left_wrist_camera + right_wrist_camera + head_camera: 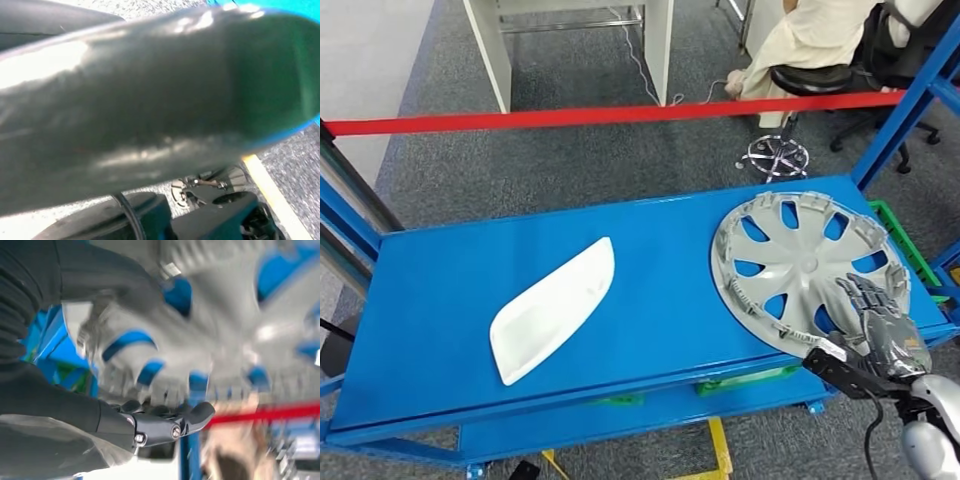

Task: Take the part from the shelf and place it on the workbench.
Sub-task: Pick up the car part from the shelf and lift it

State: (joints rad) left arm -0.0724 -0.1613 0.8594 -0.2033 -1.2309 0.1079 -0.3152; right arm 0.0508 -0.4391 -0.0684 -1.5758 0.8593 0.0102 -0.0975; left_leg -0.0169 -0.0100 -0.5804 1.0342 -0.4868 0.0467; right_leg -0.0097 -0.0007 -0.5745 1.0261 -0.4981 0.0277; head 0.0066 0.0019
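A round silver hubcap point(803, 265) with curved spokes lies flat at the right end of the blue shelf board point(456, 300). A white elongated plastic part point(554, 308) lies left of the board's middle. My right hand point(882, 320) is over the hubcap's near right rim, its fingers spread out on top. In the right wrist view the hubcap rim point(162, 360) sits blurred beyond the thick grey thumb point(113, 285) and the straight dark fingers point(166, 425).
Blue frame posts point(905, 105) rise at the shelf's right and left ends. Beyond the shelf runs a red barrier tape point(607, 117). Behind it a person point(810, 40) sits on a stool, and white table legs point(497, 50) stand on the grey carpet.
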